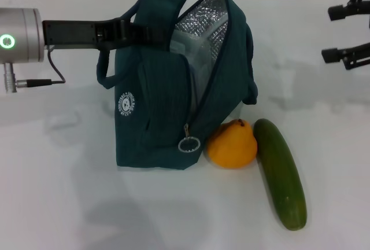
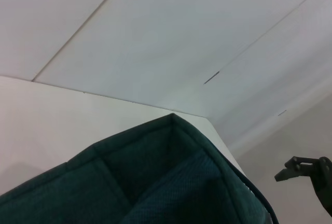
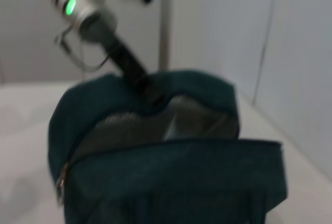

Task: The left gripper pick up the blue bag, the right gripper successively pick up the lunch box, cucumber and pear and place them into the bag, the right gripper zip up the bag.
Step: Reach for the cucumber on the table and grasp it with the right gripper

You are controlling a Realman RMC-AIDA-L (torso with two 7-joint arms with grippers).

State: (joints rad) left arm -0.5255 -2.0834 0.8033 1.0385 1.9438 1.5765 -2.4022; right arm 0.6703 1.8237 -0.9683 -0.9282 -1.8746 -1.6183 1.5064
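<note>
Left hand (image 1: 130, 30) comes in from the left, level with the bag top, fingers pinched on the upper left edge of the blue bag (image 1: 156, 111) by the rolled handle (image 1: 104, 67). Green light on its silver wrist (image 1: 20, 36) is lit. In the right wrist view the same hand (image 3: 148, 86) meets the far rim of the bag (image 3: 166, 177).

Bag stands upright at mid counter (image 1: 69, 192), mouth open and facing right and up, silver foil lining (image 1: 202, 27) exposed. Flap leans over to the right. Ring zip pull (image 1: 189, 144) hangs at the low end of the zip, near side. Round white logo (image 1: 126, 106) on the left panel.

Lunch box (image 1: 191, 59) is inside the bag (only a pale clear corner shows through the opening, lid and label hidden).

Pear (image 1: 232, 144) sits on the counter just right of the bag's near corner, touching or almost touching the fabric; can't tell which. Cucumber (image 1: 280, 172) lies right of the pear, against it at its far end, running toward the near right.

Right hand (image 1: 350, 33) is at the far right edge, above the counter, well apart from bag and fruit, fingers spread, nothing between them. Left wrist view shows only the bag's top fabric (image 2: 155, 182), and that right hand (image 2: 306, 172) far off.
</note>
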